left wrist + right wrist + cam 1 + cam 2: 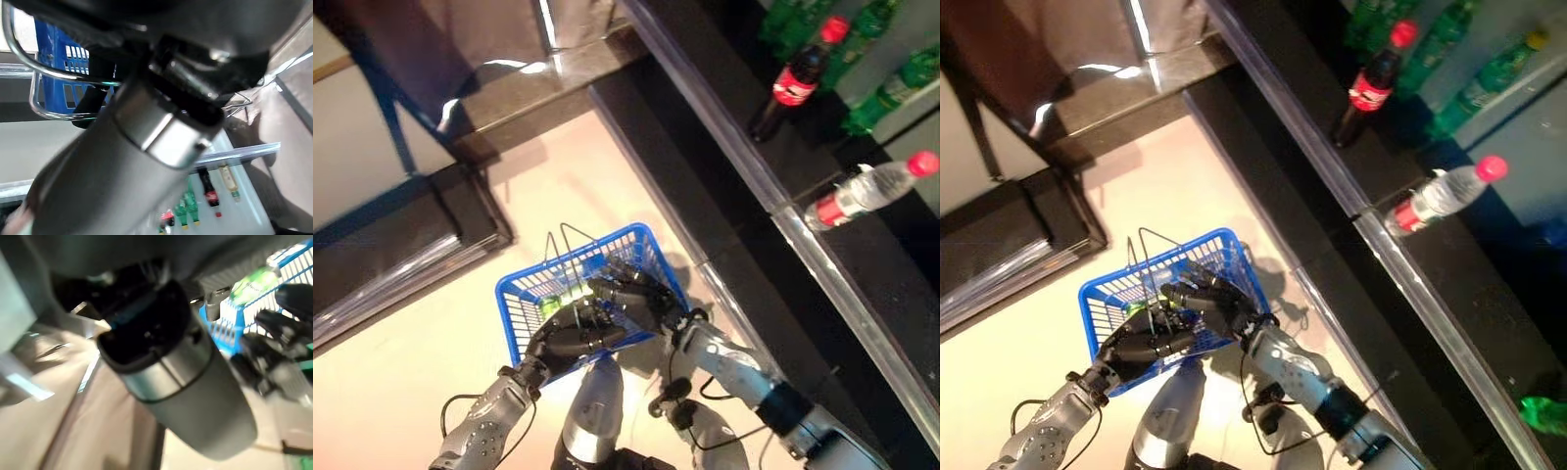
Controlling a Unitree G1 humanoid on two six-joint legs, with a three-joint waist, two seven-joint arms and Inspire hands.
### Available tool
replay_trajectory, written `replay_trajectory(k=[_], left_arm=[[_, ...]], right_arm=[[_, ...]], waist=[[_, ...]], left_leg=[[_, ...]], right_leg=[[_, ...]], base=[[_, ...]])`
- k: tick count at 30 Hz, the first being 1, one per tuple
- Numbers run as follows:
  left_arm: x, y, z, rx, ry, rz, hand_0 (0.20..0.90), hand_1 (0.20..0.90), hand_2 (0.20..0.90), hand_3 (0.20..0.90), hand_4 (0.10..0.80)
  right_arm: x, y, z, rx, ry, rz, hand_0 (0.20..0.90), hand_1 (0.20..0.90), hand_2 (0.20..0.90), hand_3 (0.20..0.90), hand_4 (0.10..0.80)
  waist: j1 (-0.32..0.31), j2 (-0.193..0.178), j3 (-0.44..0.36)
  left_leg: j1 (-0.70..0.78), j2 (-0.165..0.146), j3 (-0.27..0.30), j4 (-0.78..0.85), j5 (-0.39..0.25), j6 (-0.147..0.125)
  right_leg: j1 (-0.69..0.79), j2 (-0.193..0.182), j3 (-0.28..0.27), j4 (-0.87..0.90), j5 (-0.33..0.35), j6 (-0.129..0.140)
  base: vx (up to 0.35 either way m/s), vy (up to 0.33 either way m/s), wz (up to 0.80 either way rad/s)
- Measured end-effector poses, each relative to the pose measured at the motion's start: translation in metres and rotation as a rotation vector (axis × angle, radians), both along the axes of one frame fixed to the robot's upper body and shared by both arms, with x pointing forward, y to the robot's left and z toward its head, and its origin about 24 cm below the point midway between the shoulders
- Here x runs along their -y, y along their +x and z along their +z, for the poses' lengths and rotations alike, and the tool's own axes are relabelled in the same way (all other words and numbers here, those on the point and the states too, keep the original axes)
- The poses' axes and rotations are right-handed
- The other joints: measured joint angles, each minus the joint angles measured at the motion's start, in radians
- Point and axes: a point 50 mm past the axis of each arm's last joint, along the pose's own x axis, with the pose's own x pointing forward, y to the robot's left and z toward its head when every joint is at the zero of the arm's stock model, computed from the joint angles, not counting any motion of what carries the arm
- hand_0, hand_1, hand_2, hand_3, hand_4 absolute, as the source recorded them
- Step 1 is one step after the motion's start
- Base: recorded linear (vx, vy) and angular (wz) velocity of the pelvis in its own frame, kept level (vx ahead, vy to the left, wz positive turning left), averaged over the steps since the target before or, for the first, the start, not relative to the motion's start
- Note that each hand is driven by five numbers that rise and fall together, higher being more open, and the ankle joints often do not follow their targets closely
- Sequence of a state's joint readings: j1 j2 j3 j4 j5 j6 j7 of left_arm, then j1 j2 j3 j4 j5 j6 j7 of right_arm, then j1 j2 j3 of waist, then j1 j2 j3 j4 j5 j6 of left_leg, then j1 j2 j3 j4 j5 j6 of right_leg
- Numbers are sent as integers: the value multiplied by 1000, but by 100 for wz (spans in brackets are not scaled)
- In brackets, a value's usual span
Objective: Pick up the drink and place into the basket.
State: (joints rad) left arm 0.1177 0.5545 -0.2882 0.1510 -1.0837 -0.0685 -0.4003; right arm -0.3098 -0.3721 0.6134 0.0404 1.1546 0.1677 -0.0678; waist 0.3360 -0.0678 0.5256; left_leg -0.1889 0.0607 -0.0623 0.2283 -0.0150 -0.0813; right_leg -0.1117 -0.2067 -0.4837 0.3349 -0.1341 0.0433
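Observation:
The blue wire basket (521, 305) hangs in front of me at hand height, its two metal handles (566, 240) standing up at the far side. My left hand (570, 341) has its fingers curled round the basket's metal handles. My right hand (634, 294) reaches into the basket from the right, open above a green drink bottle (551, 305) that lies low inside. The right wrist view shows the green bottle (254, 283) past the blue mesh, beside that hand's dark fingers (276, 325).
To the right runs a dark shelf behind a glass rail (744, 176). On it are a red-labelled cola bottle (793, 86), a clear water bottle with a red cap (867, 191) and several green bottles (881, 93). A dark low platform (401, 245) lies at the left.

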Motion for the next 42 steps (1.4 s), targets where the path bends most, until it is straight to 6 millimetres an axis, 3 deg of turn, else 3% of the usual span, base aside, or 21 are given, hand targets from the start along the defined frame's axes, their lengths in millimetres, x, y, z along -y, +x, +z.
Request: replay_trajectory(k=[12,19,24,28,34,39,40,42], left_arm=[[-17,-19,-32,-94,-13,218,300,300,300,200,100],[-27,-50,-69,-289,-17,433,300,300,300,200,100],[-37,-87,-100,-480,10,623,300,300,300,200,100],[-34,-110,-120,-632,7,756,300,300,300,200,100],[-26,-128,-137,-759,2,835,300,300,300,200,100],[-22,-141,-148,-851,-24,898,300,300,300,200,100],[-20,-144,-151,-878,-18,908,300,300,300,200,100],[-20,-145,-152,-885,-14,909,300,300,300,200,100]], right_arm=[[39,-25,3,92,56,-81,900,900,900,900,800],[57,-46,-19,62,26,-101,900,900,900,900,800],[72,-68,-58,-97,46,-207,900,900,900,900,800],[94,-101,-115,-346,-7,-377,900,900,900,900,800],[120,-141,-158,-560,-141,-551,900,900,900,900,800],[133,-160,-185,-718,-269,-663,900,900,900,900,800],[137,-175,-195,-790,-354,-678,900,900,900,900,800],[140,-186,-201,-841,-374,-703,900,900,900,900,800]], waist=[[-123,-38,-26],[-205,-53,-117],[-267,-54,-233],[-324,-44,-307],[-381,-28,-352],[-395,1,-384],[-398,9,-398],[-399,10,-399]], left_leg=[[93,31,121,-61,1,14],[173,34,203,-140,6,23],[248,34,288,-209,7,26],[313,36,355,-257,6,25],[349,34,413,-286,6,24],[383,30,454,-310,5,23],[387,26,464,-311,3,23],[391,25,467,-312,3,23]], right_leg=[[57,50,109,-149,99,6],[86,59,177,-230,142,19],[110,75,247,-292,170,27],[126,82,276,-329,182,31],[135,86,290,-378,210,37],[144,87,300,-396,227,41],[142,87,306,-397,234,42],[144,86,309,-397,238,38]], base=[[-8,-10,-31],[11,34,-33],[14,28,-47],[16,11,-44],[-1,13,-31],[4,49,-29],[4,34,-16],[2,11,-13]])
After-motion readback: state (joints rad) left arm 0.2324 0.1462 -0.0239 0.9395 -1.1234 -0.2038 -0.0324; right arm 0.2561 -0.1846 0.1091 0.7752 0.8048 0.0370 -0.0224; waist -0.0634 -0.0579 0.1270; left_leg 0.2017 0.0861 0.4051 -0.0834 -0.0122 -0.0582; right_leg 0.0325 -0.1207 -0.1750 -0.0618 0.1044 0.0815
